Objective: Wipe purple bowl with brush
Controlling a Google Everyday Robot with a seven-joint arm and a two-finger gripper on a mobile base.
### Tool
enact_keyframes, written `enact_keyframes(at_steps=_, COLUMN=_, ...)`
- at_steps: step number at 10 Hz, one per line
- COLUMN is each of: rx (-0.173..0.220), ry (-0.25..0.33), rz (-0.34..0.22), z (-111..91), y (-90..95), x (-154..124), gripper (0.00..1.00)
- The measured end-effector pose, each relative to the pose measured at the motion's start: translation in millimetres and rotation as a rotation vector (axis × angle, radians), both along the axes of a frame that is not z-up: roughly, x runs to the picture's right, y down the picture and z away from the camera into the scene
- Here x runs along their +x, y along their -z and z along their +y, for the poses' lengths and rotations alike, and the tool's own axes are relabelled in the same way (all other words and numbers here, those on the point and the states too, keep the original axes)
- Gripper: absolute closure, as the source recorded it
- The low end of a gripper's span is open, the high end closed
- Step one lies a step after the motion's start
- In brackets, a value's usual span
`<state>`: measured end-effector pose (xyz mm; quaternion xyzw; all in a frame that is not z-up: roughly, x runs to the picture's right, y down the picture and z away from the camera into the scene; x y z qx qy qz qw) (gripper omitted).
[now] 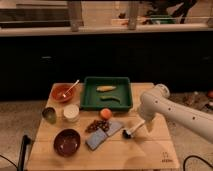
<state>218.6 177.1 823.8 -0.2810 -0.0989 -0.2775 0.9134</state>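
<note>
The purple bowl (67, 141) stands at the front left of the wooden table (150, 156). The brush (134, 129) lies slanted right of the table's middle, with its black bristle head (127, 133) toward the front left and its white handle running up to the right. My gripper (147, 125) is at the upper end of that handle, at the tip of the white arm (170, 111) that reaches in from the right. The gripper is well to the right of the bowl.
A green tray (88, 105) at the back holds a yellow item (105, 88) and a green item (111, 98). An orange bowl with a spoon (63, 92), a white cup (71, 112) and a metal cup (49, 115) stand at the left. An orange fruit (105, 113), a dark cluster (95, 125) and a grey-blue pad (102, 134) lie mid-table.
</note>
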Motion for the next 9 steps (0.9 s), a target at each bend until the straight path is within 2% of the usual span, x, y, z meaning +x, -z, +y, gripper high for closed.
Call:
enact_keyframes(at_steps=5, rx=-0.035, ry=-0.039, rz=0.014, z=15, y=-17.3, x=15, gripper=0.2)
enact_keyframes(at_steps=9, rx=-0.056, ry=-0.042, rz=0.016, z=23, y=-26.7, x=14, gripper=0.2)
